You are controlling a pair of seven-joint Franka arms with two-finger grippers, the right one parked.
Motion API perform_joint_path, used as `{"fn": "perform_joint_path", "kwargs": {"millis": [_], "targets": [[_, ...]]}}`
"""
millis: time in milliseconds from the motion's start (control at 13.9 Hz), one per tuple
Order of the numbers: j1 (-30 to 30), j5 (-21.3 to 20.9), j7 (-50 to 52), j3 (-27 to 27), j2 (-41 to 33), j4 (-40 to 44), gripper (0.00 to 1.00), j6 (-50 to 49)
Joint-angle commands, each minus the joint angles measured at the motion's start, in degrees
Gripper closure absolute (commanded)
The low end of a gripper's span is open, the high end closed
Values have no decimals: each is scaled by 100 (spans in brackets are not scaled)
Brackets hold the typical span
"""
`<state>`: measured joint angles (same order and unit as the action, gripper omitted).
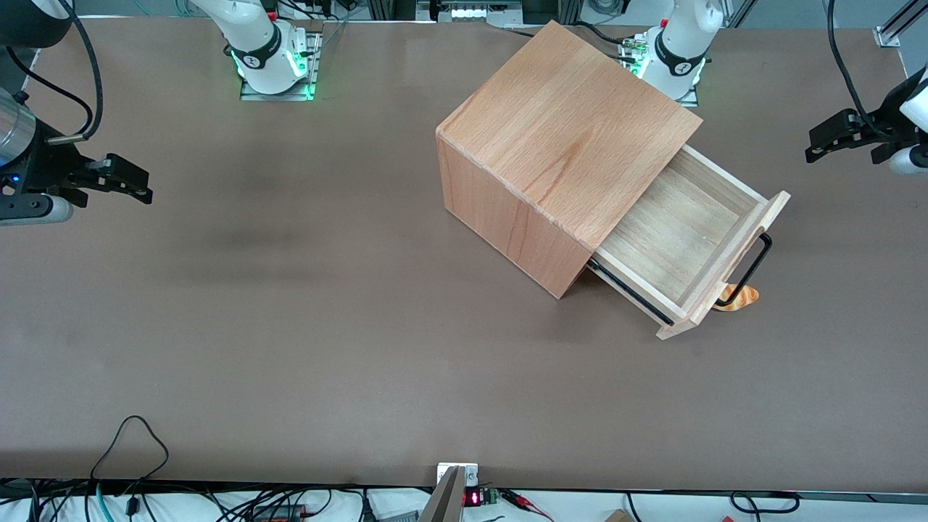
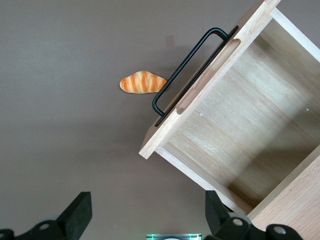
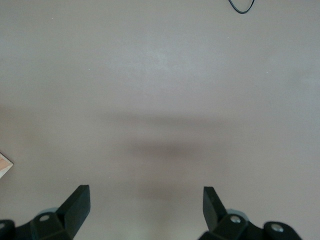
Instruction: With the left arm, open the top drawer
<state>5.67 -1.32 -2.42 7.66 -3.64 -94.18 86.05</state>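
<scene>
The top drawer (image 1: pixel 674 232) stands pulled well out of the wooden casing (image 1: pixel 573 145), and its bare inside (image 2: pixel 240 135) shows nothing in it. Its black wire handle (image 1: pixel 750 272) (image 2: pixel 187 75) sits on the flat front panel (image 1: pixel 739 254). The left arm (image 1: pixel 910 101) hangs at the working arm's end of the table. Its gripper (image 1: pixel 812 145) (image 2: pixel 147 205) is open and holds nothing. It is up above the table, apart from the handle and farther from the front camera than it.
A small orange bread-shaped toy (image 1: pixel 741 299) (image 2: pixel 142 83) lies on the brown table (image 1: pixel 290 326) just under the drawer's handle. The working arm's base (image 1: pixel 678 61) stands close to the casing. Cables (image 1: pixel 130 449) trail along the table's near edge.
</scene>
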Motion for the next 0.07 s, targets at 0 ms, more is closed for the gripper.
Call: {"fn": "perform_joint_path", "kwargs": {"millis": [0], "targets": [[74,-79,58,43,13,66,0,17]]}}
